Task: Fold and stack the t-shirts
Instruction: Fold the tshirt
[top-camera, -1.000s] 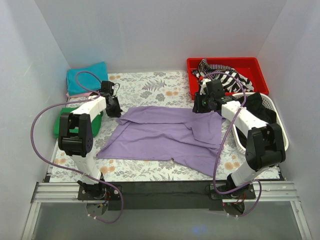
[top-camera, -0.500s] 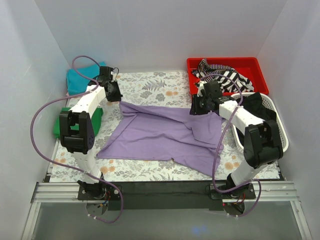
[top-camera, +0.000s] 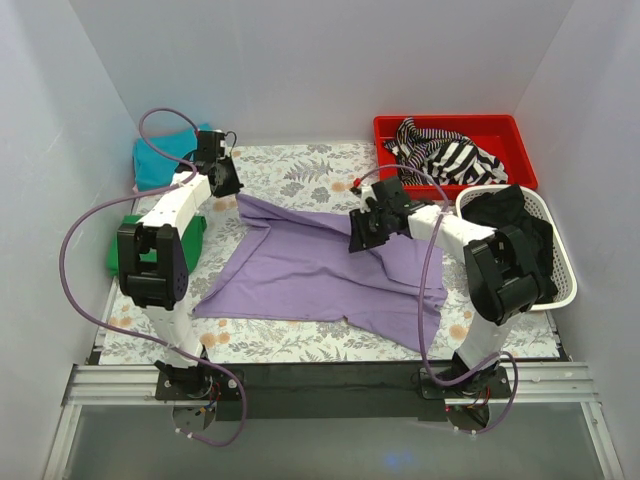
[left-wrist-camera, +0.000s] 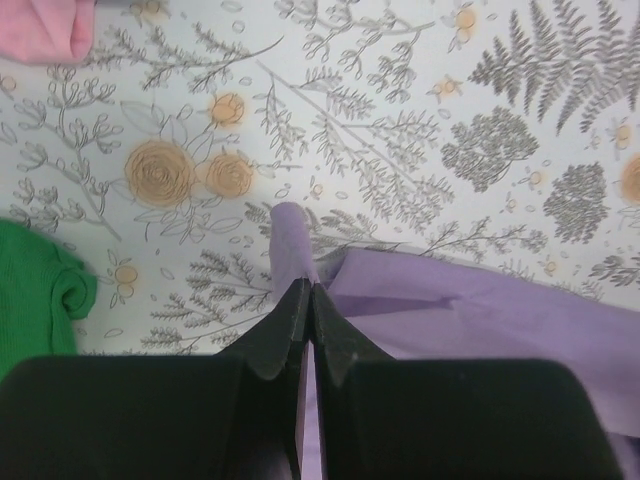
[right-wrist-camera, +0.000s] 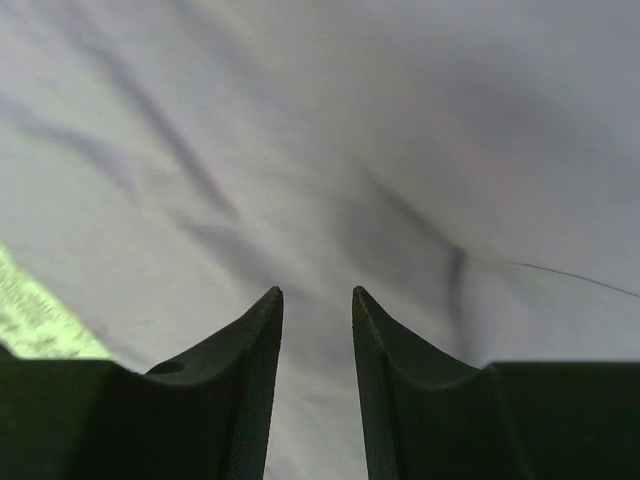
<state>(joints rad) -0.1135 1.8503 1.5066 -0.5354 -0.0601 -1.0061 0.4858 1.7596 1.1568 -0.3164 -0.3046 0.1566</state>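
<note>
White walls box in a floral counter (top-camera: 300, 165), where the lavender t-shirt (top-camera: 320, 270) lies spread across the middle, rumpled along its right side. Its far-left corner is clamped tight in the left jaws, with only a thin nub of cloth between them. The right jaws stand apart, tips just over the shirt, in from its far edge, with nothing visibly pinched. A pull from the left alone would likely slip that nub free, or drag the shirt askew toward the folded green t-shirt (top-camera: 115, 250) at the counter's left edge and bunch it.
</note>
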